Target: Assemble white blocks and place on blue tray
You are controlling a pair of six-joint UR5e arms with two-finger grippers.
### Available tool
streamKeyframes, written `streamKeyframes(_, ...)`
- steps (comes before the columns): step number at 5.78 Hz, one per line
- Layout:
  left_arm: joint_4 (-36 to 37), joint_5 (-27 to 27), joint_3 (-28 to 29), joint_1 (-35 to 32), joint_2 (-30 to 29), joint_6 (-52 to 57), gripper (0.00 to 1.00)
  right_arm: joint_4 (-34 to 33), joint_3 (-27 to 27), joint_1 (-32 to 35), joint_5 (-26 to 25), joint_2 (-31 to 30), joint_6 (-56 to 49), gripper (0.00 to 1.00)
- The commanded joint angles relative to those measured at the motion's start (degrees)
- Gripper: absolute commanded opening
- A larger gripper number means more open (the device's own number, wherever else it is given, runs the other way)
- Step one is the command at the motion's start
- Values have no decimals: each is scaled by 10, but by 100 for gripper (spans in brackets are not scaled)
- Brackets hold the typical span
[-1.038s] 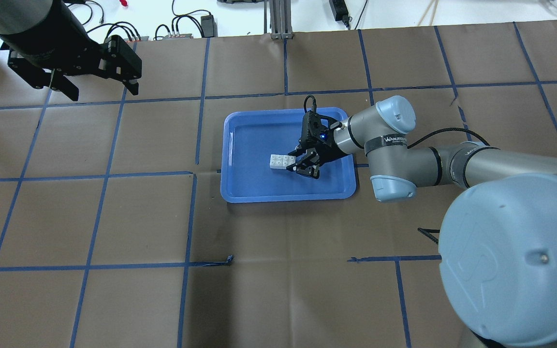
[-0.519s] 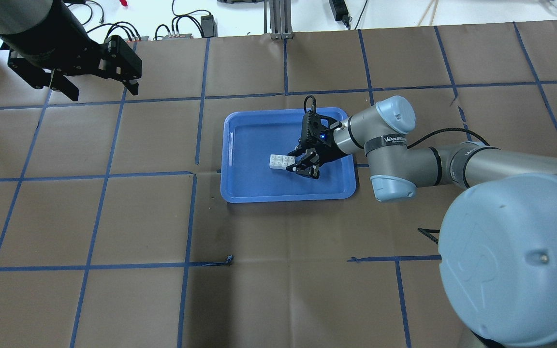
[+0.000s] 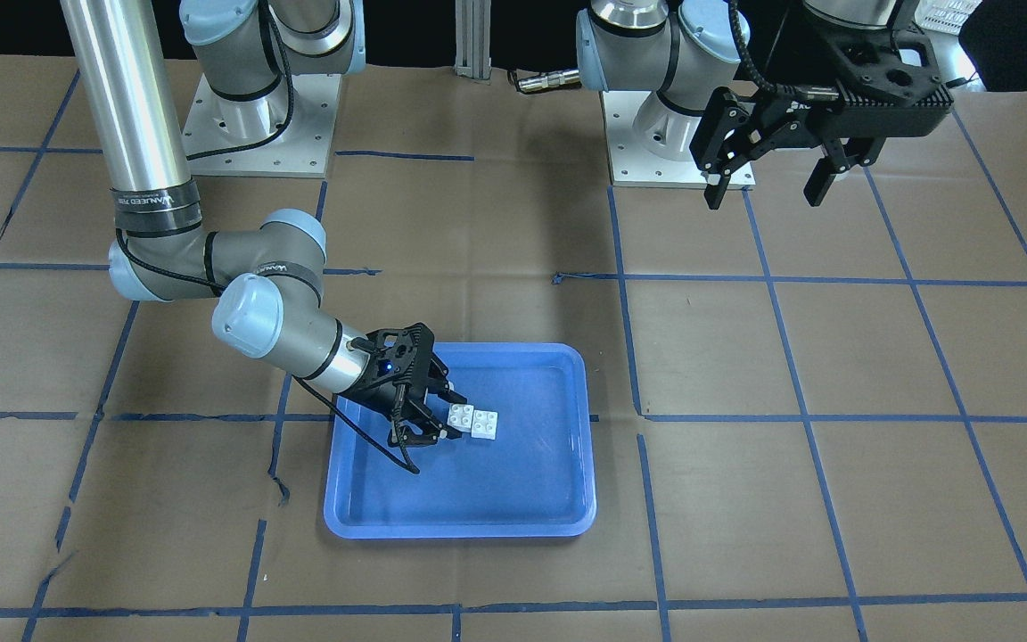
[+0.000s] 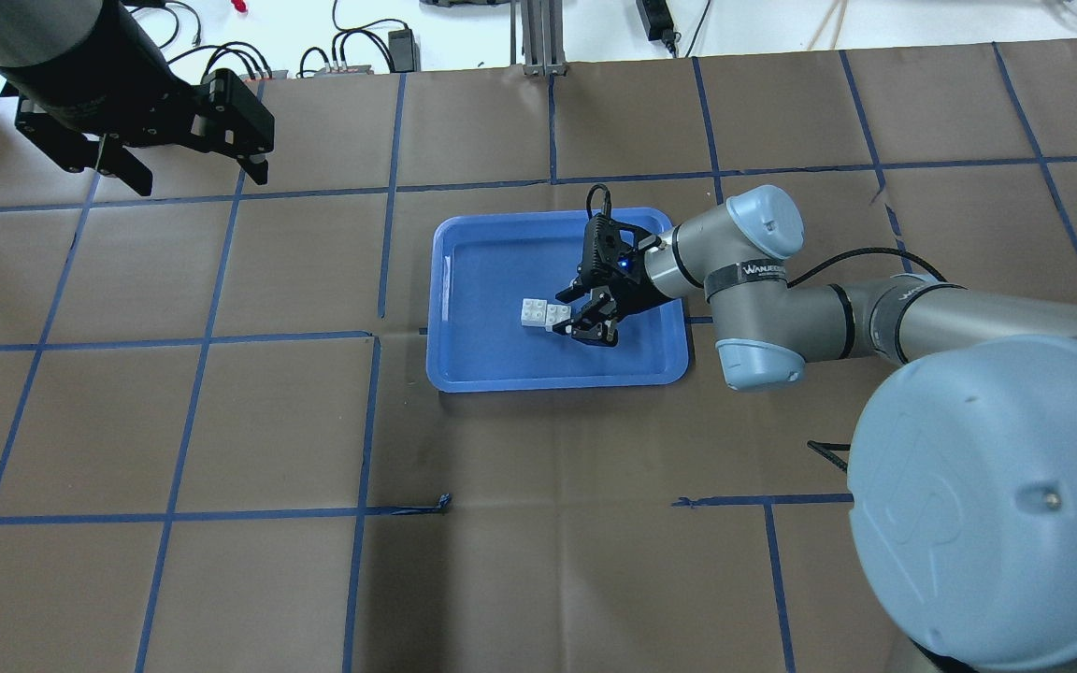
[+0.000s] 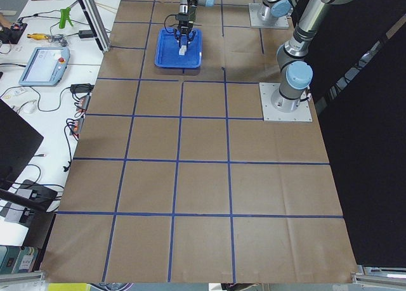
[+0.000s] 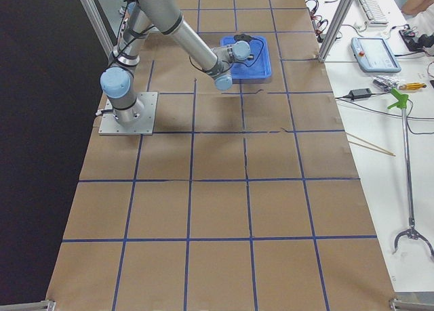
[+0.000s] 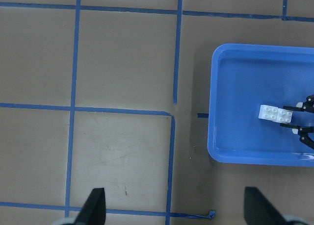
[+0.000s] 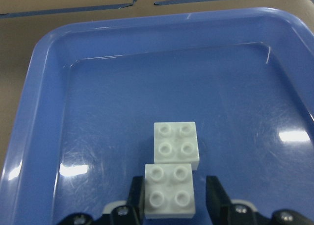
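lying in one tray (image 4: 501, 271), two blocks (image 4: 541, 314)

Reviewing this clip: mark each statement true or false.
1. Both small white studded plastic blocks lie inside the large blue plastic tray. True.
2. One block is stacked on the other. False: they sit side by side, with the studs of both showing.
3. The left gripper holds a block. False: it hangs open and empty, away from the tray.
4. The right gripper straddles one block, jaws open. True.
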Motion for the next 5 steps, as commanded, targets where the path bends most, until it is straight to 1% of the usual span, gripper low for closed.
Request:
streamKeyframes(1,0,0,0,0,0,0,99,-3,-2,0,-1,1,-1,52)
streamKeyframes(2,0,1,0,0,1,0,99,-3,-3,0,-2,1,-1,52)
streamKeyframes(3,0,0,0,0,1,1,99,-1,-6,-1,-2,0,1,72)
streamKeyframes(4,0,0,0,0,1,1,99,0,-10,-1,-5,-3,41,100)
streamKeyframes(5,-1,0,0,0,2,0,99,2,-26,-1,-12,-8,117,100)
